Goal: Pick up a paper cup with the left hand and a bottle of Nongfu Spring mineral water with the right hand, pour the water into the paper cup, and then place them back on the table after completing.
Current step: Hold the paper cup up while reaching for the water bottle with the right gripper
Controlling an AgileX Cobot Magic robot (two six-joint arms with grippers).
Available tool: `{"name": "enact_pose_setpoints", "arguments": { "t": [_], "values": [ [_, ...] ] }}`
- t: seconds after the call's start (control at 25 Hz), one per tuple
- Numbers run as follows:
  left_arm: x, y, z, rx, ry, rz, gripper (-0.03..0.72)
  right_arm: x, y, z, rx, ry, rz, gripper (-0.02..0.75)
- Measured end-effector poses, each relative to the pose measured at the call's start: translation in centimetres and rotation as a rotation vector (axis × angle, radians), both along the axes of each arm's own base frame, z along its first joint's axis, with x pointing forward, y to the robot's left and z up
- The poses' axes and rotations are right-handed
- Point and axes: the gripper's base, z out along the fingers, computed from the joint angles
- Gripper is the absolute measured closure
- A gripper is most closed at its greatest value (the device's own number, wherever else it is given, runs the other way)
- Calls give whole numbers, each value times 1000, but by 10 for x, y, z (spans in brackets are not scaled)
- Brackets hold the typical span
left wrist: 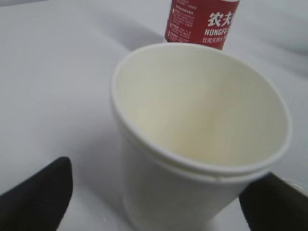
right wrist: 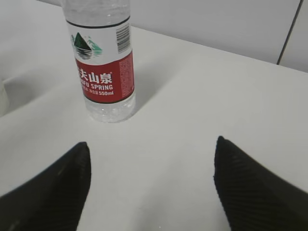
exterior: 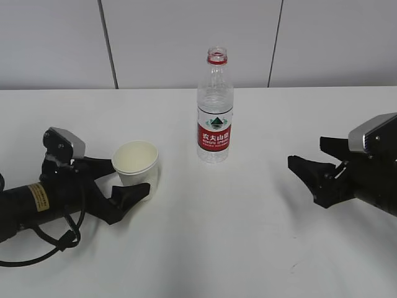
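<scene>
Because the left hand (exterior: 124,180) has its fingers spread on either side of the paper cup (exterior: 138,166), one finger behind and one in front, the cup stands in the gap ready to be pinched. Its wrist view shows both black fingertips (left wrist: 36,195) flanking the cup's wall near the base, though whether they touch it I cannot tell. The cup sits upright on the white tabletop (exterior: 236,236) at about 9 o'clock from the centre, apparently empty, its mouth open upward to take a pour.

The Nongfu Spring bottle (exterior: 215,108) stands upright at 12 o'clock, uncapped, red ring at the neck and red label facing the camera, so pouring needs no unscrewing. I cannot make out the water level.

The right hand (exterior: 313,171) waits at 3 o'clock, fingers spread wide and holding nothing, well apart from the bottle and aimed at its lower body, which its wrist view shows up and to the left. Judging from this, grasping the cup is the step in hand.
</scene>
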Motion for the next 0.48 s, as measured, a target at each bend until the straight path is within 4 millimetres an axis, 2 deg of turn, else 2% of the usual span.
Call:
{"name": "enact_pose_setpoints", "arguments": {
  "t": [0.24,0.48],
  "values": [
    [13,-5,2,-24,-19,-14,57,0,2,-4,18,-10,22,150],
    [10,-20,-5,-27,-1,-70,81,1,5,-3,34,-36,55,150]
  ]
}}
